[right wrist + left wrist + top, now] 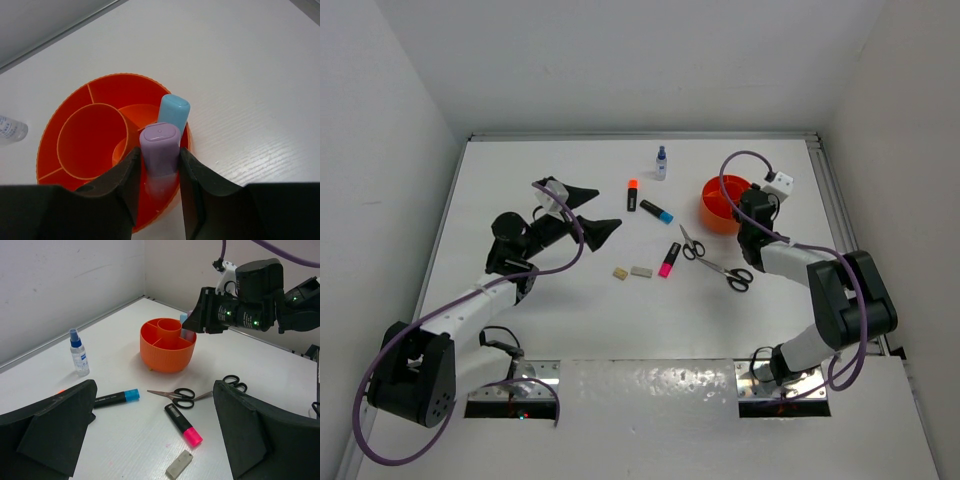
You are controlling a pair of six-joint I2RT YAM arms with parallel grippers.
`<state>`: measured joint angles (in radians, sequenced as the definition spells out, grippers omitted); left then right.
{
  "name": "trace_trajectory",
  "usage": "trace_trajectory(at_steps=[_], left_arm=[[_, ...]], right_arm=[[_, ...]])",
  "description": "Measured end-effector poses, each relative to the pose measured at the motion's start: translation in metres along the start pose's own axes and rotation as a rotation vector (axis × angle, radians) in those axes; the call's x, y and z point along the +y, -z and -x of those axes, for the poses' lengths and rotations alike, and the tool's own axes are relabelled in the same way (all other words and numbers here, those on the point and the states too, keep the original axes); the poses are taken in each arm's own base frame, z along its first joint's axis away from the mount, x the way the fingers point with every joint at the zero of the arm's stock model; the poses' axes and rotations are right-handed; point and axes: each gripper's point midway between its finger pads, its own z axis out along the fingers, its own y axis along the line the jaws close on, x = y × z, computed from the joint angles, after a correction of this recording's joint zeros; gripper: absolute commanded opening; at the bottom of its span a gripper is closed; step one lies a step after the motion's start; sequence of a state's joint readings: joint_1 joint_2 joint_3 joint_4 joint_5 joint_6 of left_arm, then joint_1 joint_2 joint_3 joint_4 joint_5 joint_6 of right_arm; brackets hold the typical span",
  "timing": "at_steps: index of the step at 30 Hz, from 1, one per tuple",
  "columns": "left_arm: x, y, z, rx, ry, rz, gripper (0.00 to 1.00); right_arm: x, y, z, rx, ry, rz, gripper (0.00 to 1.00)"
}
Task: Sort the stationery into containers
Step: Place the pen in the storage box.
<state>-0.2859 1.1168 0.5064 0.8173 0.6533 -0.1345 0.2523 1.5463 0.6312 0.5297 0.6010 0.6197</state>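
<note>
Standing upright in tub [116, 77]: lilac marker [160, 146]

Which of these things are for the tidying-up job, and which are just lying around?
For the job: tub, lilac marker, orange marker, blue marker, pink marker, two scissors, two erasers, bottle.
Just there: purple cables.

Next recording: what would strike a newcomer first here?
The orange tub at far right, where the right gripper is clamped on a lilac marker, upright at an outer compartment beside a blue-capped marker. The left gripper gapes open and empty over the table.
</note>
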Motion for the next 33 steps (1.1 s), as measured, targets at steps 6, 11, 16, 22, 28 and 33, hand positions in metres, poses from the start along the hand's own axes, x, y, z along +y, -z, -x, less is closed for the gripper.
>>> trace_trajectory(at_steps=[6, 11, 16, 22, 28, 33], left_arm=[[0.0, 0.0, 0.0, 0.0, -0.004, 0.001, 1.0], [0.0, 0.0, 0.0, -0.001, -0.005, 0.001, 1.0], [0.001, 0.0, 0.0, -0.002, -0.008, 0.004, 1.0], [0.001, 0.0, 0.0, -0.002, -0.009, 0.004, 1.0], [0.001, 0.0, 0.001, -0.002, -0.011, 0.004, 1.0], [0.001, 0.0, 0.0, -0.004, -0.017, 0.005, 1.0]], right_arm=[[0.003, 0.001, -0.003, 0.013, -0.007, 0.016, 0.46], [0.003, 0.001, -0.005, 0.024, -0.002, 0.02, 0.58], [0.007, 0.005, -0.004, 0.035, 0.005, 0.045, 0.69], [0.018, 0.014, 0.018, 0.005, 0.006, 0.1, 0.75], [0.03, 0.026, 0.039, -0.014, 0.031, 0.162, 0.81], [0.032, 0.033, 0.049, -0.018, 0.035, 0.174, 0.82]])
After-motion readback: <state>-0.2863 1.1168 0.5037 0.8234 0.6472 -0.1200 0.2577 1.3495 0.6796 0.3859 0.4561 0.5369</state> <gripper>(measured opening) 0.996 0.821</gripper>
